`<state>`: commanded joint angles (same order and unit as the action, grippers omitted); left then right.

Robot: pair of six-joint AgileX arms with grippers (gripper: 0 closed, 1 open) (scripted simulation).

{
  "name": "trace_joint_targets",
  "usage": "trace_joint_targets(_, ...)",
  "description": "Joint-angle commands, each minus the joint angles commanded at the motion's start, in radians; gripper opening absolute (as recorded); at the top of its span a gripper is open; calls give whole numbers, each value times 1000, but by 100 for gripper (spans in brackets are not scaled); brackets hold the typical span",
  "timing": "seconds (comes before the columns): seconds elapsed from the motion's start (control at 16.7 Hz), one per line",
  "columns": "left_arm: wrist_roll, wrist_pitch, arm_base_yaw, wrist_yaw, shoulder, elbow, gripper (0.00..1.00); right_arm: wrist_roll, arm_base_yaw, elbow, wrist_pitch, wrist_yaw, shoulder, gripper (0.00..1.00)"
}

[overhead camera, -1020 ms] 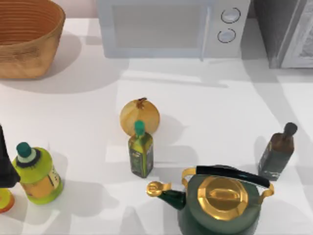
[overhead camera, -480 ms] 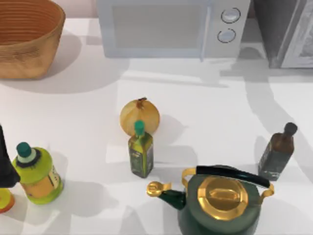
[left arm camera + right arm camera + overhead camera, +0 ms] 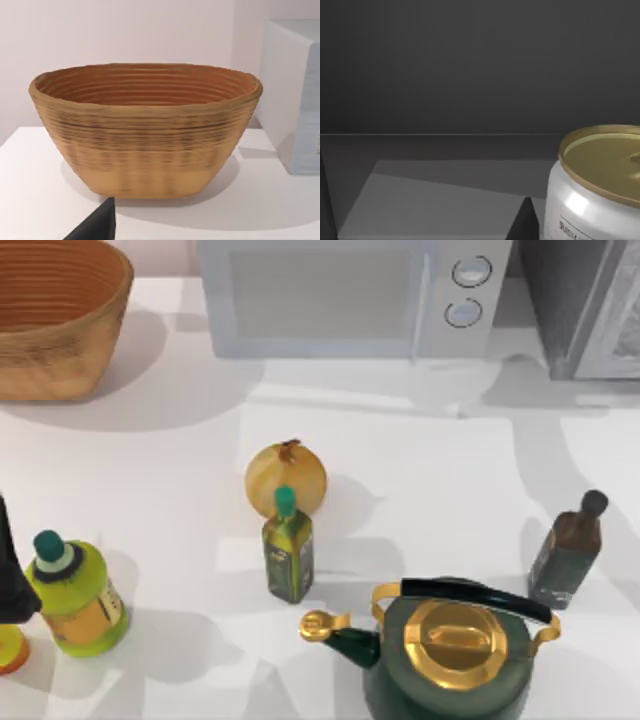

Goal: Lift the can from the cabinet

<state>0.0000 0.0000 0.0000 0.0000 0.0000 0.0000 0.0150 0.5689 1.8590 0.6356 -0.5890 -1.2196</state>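
Observation:
The can [image 3: 598, 186] is white with a gold lid and stands upright on the grey floor of the dark cabinet [image 3: 435, 200] in the right wrist view. A dark tip of my right gripper [image 3: 522, 221] shows just beside the can, low and close to it, not touching it as far as I can see. From above, the cabinet [image 3: 590, 310] is the grey box at the table's back right corner. My left gripper [image 3: 95, 226] shows as a dark tip in front of the wicker basket [image 3: 145, 130], idle at the left.
A white microwave [image 3: 350, 295] stands at the back, next to the cabinet. On the table are an onion [image 3: 286, 478], a small green oil bottle [image 3: 288, 550], a green and gold kettle [image 3: 455, 650], a dark bottle [image 3: 568, 552] and a yellow-green bottle [image 3: 72, 595].
The arm's shadow on the right side of the table has slid forward and a little to the right. Nothing on the table has moved.

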Motion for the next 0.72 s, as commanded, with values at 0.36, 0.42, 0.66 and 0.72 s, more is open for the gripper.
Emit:
trace_joint_targets(0.36, 0, 0, 0, 0, 0, 0, 100, -3, -49, -176, -52, 56, 105, 0)
trace_joint_targets(0.42, 0, 0, 0, 0, 0, 0, 100, -3, -66, -228, -70, 73, 139, 0)
trace_joint_targets(0.66, 0, 0, 0, 0, 0, 0, 100, -5, -146, -488, -159, 155, 310, 0)
trace_joint_targets(0.72, 0, 0, 0, 0, 0, 0, 100, -6, -169, -565, -185, 179, 361, 0)
